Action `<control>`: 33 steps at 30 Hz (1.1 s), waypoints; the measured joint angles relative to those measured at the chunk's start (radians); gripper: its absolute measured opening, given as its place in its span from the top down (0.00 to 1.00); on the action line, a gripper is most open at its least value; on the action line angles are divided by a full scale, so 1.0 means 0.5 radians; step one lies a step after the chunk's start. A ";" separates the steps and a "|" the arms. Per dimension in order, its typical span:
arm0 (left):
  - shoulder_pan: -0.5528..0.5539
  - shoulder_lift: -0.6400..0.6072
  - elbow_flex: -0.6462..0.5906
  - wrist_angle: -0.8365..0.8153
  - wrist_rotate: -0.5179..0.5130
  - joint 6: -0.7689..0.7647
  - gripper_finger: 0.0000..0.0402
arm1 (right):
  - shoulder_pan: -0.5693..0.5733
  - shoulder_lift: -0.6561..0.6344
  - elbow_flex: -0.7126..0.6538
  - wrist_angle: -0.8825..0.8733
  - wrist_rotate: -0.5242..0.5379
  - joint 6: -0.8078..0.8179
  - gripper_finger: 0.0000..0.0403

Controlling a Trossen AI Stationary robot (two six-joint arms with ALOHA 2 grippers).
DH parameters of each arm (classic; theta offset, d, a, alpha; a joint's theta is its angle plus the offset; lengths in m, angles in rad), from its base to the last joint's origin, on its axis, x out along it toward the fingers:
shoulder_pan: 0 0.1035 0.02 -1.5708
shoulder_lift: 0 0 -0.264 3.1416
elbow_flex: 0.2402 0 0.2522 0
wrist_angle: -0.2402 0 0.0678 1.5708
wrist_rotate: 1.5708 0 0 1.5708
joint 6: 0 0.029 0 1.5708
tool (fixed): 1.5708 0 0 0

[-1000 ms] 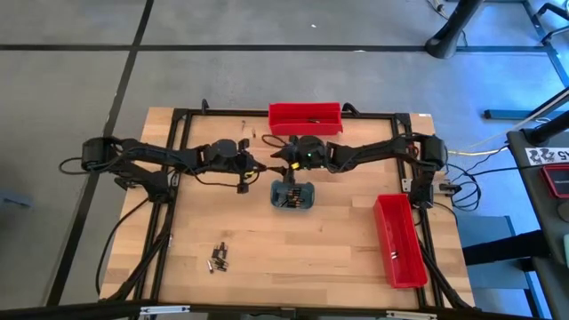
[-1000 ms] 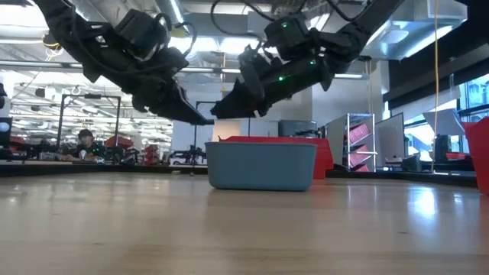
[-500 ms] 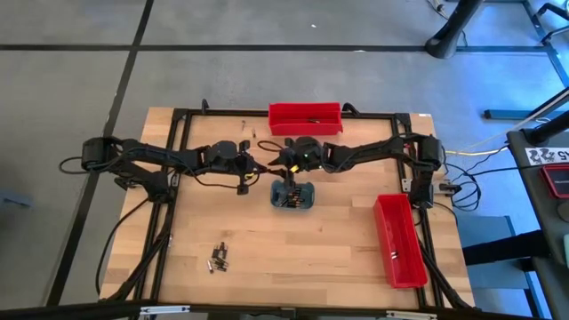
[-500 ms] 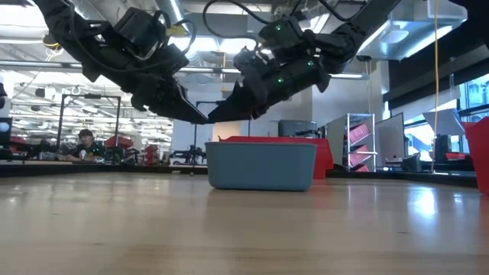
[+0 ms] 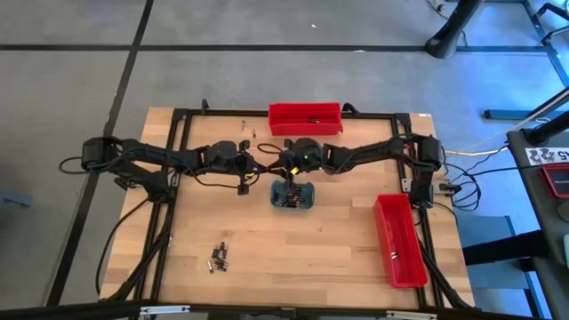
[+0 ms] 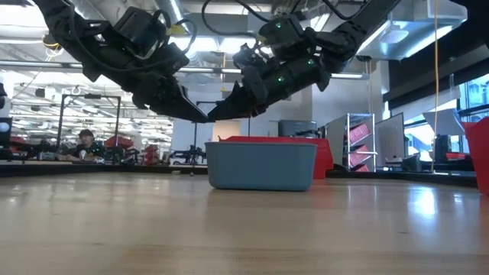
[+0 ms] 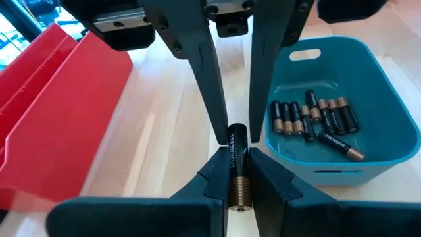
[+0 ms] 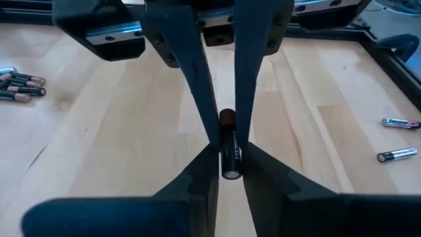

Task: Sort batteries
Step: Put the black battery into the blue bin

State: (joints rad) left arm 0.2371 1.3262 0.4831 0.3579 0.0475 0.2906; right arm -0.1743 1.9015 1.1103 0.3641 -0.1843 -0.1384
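From above, both arms reached toward the middle of the wooden table (image 5: 338, 240), the left gripper (image 5: 260, 165) and the right gripper (image 5: 277, 166) meeting tip to tip just behind the grey-blue tray (image 5: 293, 195), which held several batteries. A red bin (image 5: 305, 117) stood at the far edge, a second red bin (image 5: 399, 241) lay along the right side, and a loose cluster of batteries (image 5: 219, 257) lay on the near left part of the table, well apart from the tray. At table height, the two grippers hung in the air above the tray (image 6: 260, 165), their dark tips converging just over its left rim; the held battery was too small to make out there, and a person (image 6: 85, 142) sat far back in the room. Through the left wrist camera, the left gripper (image 7: 238, 179) was clamped on one end of a single battery (image 7: 236, 168), black with a copper-coloured end, while the other arm's two fingers (image 7: 205, 72) were still closing around its far end; beside them the tray (image 7: 381, 85) held a row of batteries (image 7: 316, 118), and the red bin (image 7: 59, 118) lay on the other side. Through the right wrist camera, the right gripper (image 8: 230, 158) was still closing around the same battery (image 8: 228, 153), the opposite fingers (image 8: 191, 72) pinching its copper end, with loose batteries (image 8: 18, 87) off to one side and two more (image 8: 398, 138) on the other.
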 joint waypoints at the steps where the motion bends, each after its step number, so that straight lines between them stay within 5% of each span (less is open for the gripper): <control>1: 0.000 0.000 0.000 0.004 0.000 -0.008 0.91 | 0.001 0.000 0.000 0.000 0.003 -0.004 0.83; 13: -0.004 0.000 -0.002 0.005 -0.002 -0.067 0.90 | 0.021 0.040 -0.001 0.054 0.035 -0.056 0.87; 17: -0.004 0.000 0.000 0.032 -0.005 -0.091 0.85 | 0.023 0.040 -0.001 0.045 0.068 -0.062 0.98; 28: 0.079 -0.003 0.003 -0.443 -0.005 -0.153 0.60 | 0.022 -0.194 -0.002 -0.408 0.351 -0.097 1.00; 33: 0.096 0.007 -0.067 -0.448 0.001 0.189 0.59 | 0.022 -0.197 -0.002 -0.397 0.340 -0.087 0.96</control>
State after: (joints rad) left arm 0.2852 1.3296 0.4497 0.1341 0.0479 0.3850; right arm -0.1631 1.8030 1.1095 0.1658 -0.0142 -0.1822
